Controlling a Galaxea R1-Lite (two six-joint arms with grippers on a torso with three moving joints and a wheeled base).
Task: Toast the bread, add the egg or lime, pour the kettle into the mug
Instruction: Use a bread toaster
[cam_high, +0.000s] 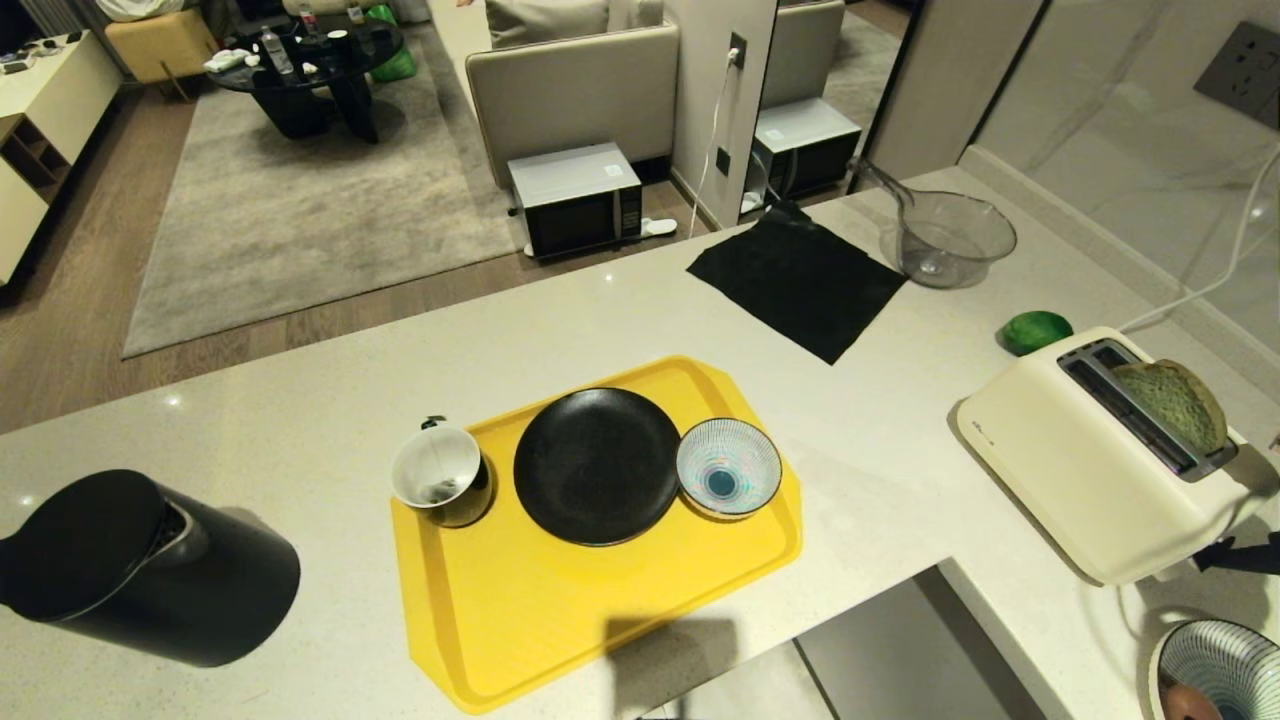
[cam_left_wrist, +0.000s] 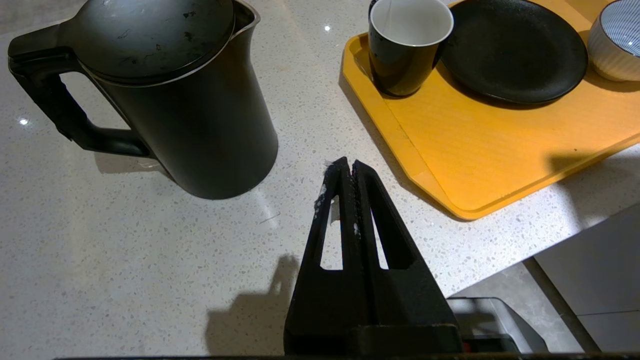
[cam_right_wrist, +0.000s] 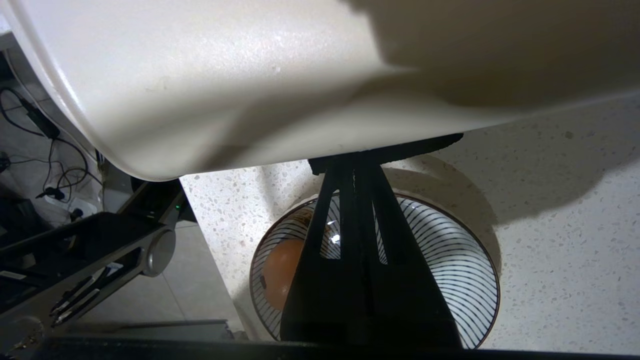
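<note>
The greenish bread stands partly out of the far slot of the cream toaster. My right gripper is shut and holds nothing. Its tips touch a black lever at the toaster's near end; in the head view it shows at the right edge. Under it a brown egg with a dark spot lies in a striped bowl. The lime lies behind the toaster. My left gripper hangs shut over the counter between the black kettle and the mug.
A yellow tray carries the mug, a black plate and a second striped bowl. A black cloth and a glass bowl lie farther back. The counter edge runs just below the tray.
</note>
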